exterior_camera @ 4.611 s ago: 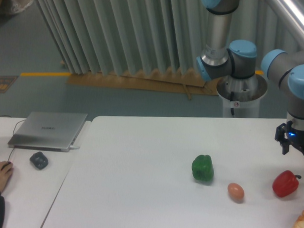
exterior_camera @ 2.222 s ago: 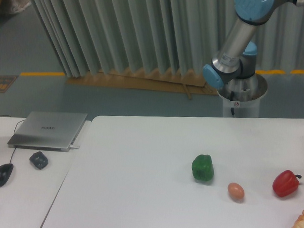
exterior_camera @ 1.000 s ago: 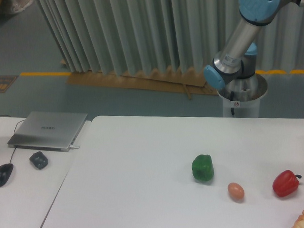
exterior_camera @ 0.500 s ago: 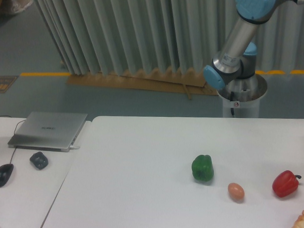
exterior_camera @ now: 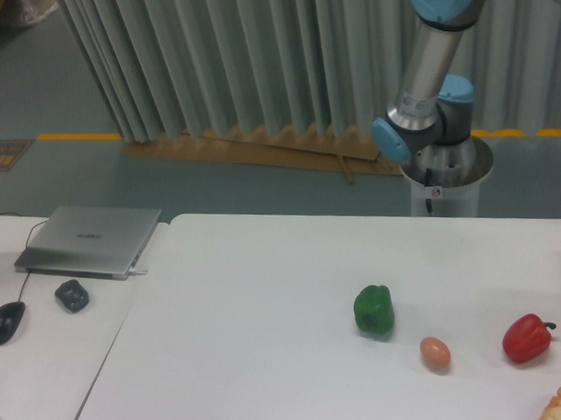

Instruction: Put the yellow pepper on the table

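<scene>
On the large white table (exterior_camera: 259,301) lie three things in a loose row toward the right side. Furthest left of them is a green pepper (exterior_camera: 374,311), standing upright and a little farther back than the others. Just to its right and slightly nearer sits a small brown egg (exterior_camera: 435,353), close to the green pepper but not touching it. Well to the right of the egg, near the right edge of the view, is a red pepper (exterior_camera: 527,338) with its short stem pointing to the right. At the near right corner a pale, lumpy thing (exterior_camera: 555,418) is cut by the frame, and I cannot tell what it is.

Behind the table on the right, the robot arm (exterior_camera: 421,81) rises from a round metal base (exterior_camera: 445,174) on the floor; its grey tube goes up and out of the top of the picture. The claw is not in the view, so I cannot tell if its fingers are apart or together. The yellow pepper is not visible anywhere on the table or near it.

On the smaller white desk (exterior_camera: 50,349) at the left there is a closed silver laptop (exterior_camera: 90,239), a dark crumpled object (exterior_camera: 72,295) in front of it, and a black mouse (exterior_camera: 6,321) at the left edge.
</scene>
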Robot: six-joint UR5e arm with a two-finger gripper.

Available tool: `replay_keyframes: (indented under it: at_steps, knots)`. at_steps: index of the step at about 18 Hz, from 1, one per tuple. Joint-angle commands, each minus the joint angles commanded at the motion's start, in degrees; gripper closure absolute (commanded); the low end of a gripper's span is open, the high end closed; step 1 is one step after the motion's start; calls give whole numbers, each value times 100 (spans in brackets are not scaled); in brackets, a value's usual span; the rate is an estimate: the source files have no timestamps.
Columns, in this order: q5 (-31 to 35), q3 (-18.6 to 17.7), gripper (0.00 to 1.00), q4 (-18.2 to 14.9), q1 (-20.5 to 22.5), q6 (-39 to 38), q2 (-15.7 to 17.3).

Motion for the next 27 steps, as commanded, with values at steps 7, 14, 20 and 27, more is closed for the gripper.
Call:
replay_keyframes:
  at_steps: [7,14,20,27]
  knots:
    - [-254,-35,61,-115,-755,-553,115]
    - [-272,-53,61,78,-1635,-1467,27]
    - [-281,-105,62,754,-2031,-2338,-113]
    - [-79,-18,63,1536,-2330,-2858,-421]
